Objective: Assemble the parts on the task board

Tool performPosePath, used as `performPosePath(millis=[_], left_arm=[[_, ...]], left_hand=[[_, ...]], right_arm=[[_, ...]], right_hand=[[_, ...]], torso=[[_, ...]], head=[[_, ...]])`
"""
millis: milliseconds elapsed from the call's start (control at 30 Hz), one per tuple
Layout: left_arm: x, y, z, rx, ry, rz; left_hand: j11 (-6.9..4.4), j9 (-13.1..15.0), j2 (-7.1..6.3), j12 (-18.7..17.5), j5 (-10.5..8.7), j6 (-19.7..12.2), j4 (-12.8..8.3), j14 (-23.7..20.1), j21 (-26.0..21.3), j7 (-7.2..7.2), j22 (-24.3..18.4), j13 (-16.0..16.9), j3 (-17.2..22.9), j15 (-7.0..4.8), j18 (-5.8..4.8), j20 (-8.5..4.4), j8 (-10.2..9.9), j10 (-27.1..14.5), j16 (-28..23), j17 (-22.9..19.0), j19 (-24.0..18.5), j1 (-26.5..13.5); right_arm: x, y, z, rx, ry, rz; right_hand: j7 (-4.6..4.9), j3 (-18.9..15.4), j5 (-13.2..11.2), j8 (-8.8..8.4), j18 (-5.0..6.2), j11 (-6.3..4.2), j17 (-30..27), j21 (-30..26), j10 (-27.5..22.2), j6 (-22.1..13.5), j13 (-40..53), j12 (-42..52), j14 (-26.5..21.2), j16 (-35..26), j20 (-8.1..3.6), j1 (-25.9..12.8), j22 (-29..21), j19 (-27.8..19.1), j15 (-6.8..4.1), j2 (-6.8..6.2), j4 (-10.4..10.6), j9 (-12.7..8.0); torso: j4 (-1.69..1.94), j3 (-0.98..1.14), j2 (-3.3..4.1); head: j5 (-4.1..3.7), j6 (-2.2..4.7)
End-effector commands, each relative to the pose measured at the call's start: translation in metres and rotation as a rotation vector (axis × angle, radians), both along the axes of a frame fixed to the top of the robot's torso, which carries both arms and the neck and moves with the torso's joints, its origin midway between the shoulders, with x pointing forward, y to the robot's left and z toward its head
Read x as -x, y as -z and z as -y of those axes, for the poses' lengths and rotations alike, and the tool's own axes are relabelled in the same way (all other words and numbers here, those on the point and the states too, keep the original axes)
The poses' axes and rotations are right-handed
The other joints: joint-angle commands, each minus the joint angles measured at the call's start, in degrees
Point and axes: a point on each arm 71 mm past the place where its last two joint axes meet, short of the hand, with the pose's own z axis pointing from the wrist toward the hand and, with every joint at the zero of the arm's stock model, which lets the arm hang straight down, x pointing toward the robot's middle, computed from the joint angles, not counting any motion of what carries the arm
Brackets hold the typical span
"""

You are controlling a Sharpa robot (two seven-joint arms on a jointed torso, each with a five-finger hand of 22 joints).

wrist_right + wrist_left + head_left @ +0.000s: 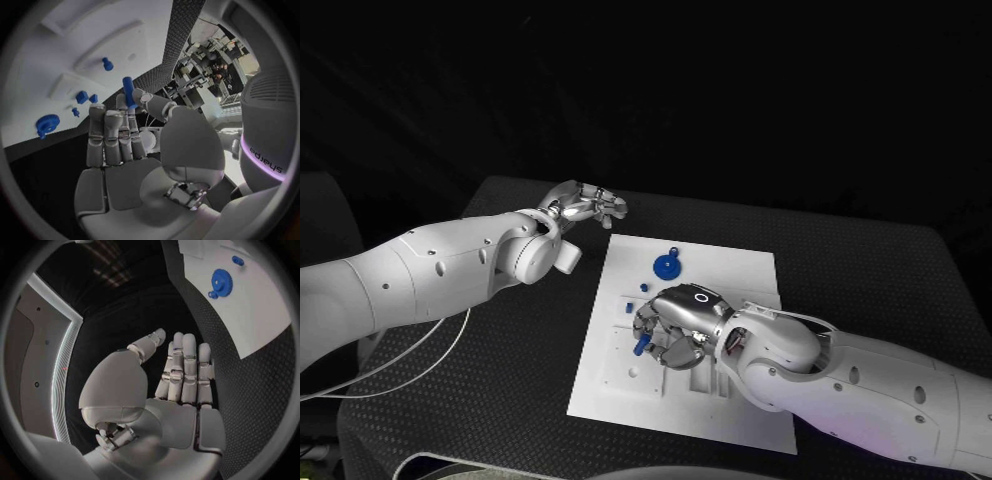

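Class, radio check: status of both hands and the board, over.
Left hand open, off the task board. Right hand over board, pinching blue peg. Blue gear lies on board. Nothing blocking.

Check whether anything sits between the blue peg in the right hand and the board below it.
Nothing visible does. The right hand pinches the blue peg over the task board. The blue gear and small blue parts lie off to the side; the left hand is beyond the board.
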Motion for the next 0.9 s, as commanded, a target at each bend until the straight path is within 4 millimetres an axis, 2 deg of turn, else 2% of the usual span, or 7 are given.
performPosePath(millis=[33, 300, 467, 633, 733, 800, 900], left_arm=[[0.000, -0.001, 0.003, 0.011, 0.018, 0.004], [0.000, -0.001, 0.002, 0.009, 0.015, 0.003], [0.000, -0.001, 0.003, 0.011, 0.018, 0.003], [0.001, -0.001, 0.003, 0.011, 0.019, 0.002], [0.001, -0.001, 0.003, 0.011, 0.019, 0.002], [0.001, -0.001, 0.003, 0.011, 0.021, 0.002], [0.001, -0.001, 0.003, 0.011, 0.019, 0.002]], left_hand=[[0.03, 0.0, -0.04, -0.2, 0.12, -0.3, 0.4, -0.1, -0.3, -0.12, 0.0, 0.0, -0.1, 0.24, -1.09, -3.21, -0.2, -0.3, -0.3, 0.1, -0.2, -0.2], [0.03, 0.0, -0.05, -0.2, 0.11, -0.3, 0.4, -0.1, -0.3, -0.12, 0.0, 0.0, -0.1, 0.25, -1.09, -3.21, -0.2, -0.3, -0.3, 0.1, -0.2, -0.2], [0.03, 0.0, -0.05, -0.2, 0.11, -0.3, 0.4, -0.1, -0.3, -0.12, 0.0, 0.0, -0.1, 0.25, -1.09, -3.21, -0.2, -0.3, -0.3, 0.1, -0.3, -0.2], [0.04, 0.0, -0.04, -0.2, 0.11, -0.3, 0.4, -0.1, -0.3, -0.12, 0.0, 0.0, -0.1, 0.25, -1.09, -3.20, -0.2, -0.3, -0.3, 0.1, -0.3, -0.2], [0.04, 0.0, -0.05, -0.2, 0.11, -0.3, 0.4, -0.1, -0.3, -0.12, 0.0, 0.0, -0.1, 0.25, -1.09, -3.20, -0.2, -0.3, -0.3, 0.2, -0.3, -0.2], [0.04, 0.0, -0.05, -0.2, 0.11, -0.3, 0.4, -0.1, -0.3, -0.11, 0.0, 0.0, -0.1, 0.25, -1.09, -3.20, -0.2, -0.3, -0.3, 0.2, -0.3, -0.2], [0.04, 0.0, -0.04, -0.2, 0.11, -0.3, 0.4, -0.1, -0.3, -0.11, 0.0, 0.0, -0.1, 0.25, -1.09, -3.20, -0.2, -0.3, -0.3, 0.2, -0.3, -0.2]], right_arm=[[0.002, 0.005, -0.004, 0.010, -0.022, 0.009], [0.010, 0.019, -0.012, 0.030, -0.041, -0.011], [0.011, 0.022, -0.013, 0.046, -0.049, -0.010], [0.012, 0.024, -0.015, 0.055, -0.059, -0.013], [0.013, 0.026, -0.015, 0.065, -0.061, -0.020], [0.013, 0.027, -0.014, 0.072, -0.060, -0.018], [0.012, 0.028, -0.013, 0.081, -0.059, -0.021]], right_hand=[[-0.07, 0.1, 0.4, 0.12, 2.57, 0.16, -0.1, 0.3, 0.2, 0.3, 0.1, 0.1, 0.1, 0.1, -0.17, 0.0, 0.7, 0.4, -0.39, 0.79, -0.4, 0.1], [-0.07, 0.0, 0.4, 0.10, 2.57, 0.16, -0.1, 0.3, 0.2, 0.3, 0.2, 0.1, 0.2, 0.1, -0.19, -0.1, 0.7, 0.4, -0.39, 0.92, -0.6, 0.1], [-0.07, 0.0, 0.4, 0.10, 2.57, 0.16, -0.1, 0.3, 0.2, 0.3, 0.2, 0.1, 0.2, 0.1, -0.19, -0.1, 0.6, 0.4, -0.39, 0.97, -0.7, 0.1], [-0.07, -0.1, 0.4, 0.09, 2.57, 0.16, -0.1, 0.2, 0.2, 0.3, 0.2, 0.1, 0.2, 0.0, -0.20, -0.2, 0.6, 0.4, -0.39, 1.05, -0.8, 0.1], [-0.07, -0.1, 0.4, 0.08, 2.57, 0.16, -0.1, 0.2, 0.2, 0.3, 0.2, 0.1, 0.2, 0.0, -0.20, -0.2, 0.6, 0.4, -0.39, 1.09, -0.9, 0.1], [-0.07, -0.1, 0.4, 0.08, 2.57, 0.17, -0.1, 0.2, 0.2, 0.4, 0.2, 0.1, 0.2, 0.0, -0.20, -0.3, 0.6, 0.4, -0.39, 1.15, -1.0, 0.1], [-0.07, -0.2, 0.4, 0.07, 2.57, 0.17, -0.1, 0.2, 0.2, 0.4, 0.2, 0.0, 0.2, 0.0, -0.20, -0.3, 0.6, 0.4, -0.38, 1.17, -1.0, 0.1]], torso=[[0.05, -0.03, -0.01], [-0.05, 0.01, 0.07], [0.06, -0.01, 0.04], [-0.02, 0.01, 0.02], [-0.05, 0.03, 0.03], [-0.03, 0.03, 0.02], [-0.03, 0.00, 0.03]], head=[[0.26, -0.12], [0.67, -0.33], [0.74, -0.70], [0.93, -0.80], [0.92, -0.85], [0.57, -0.97], [0.47, -0.82]])
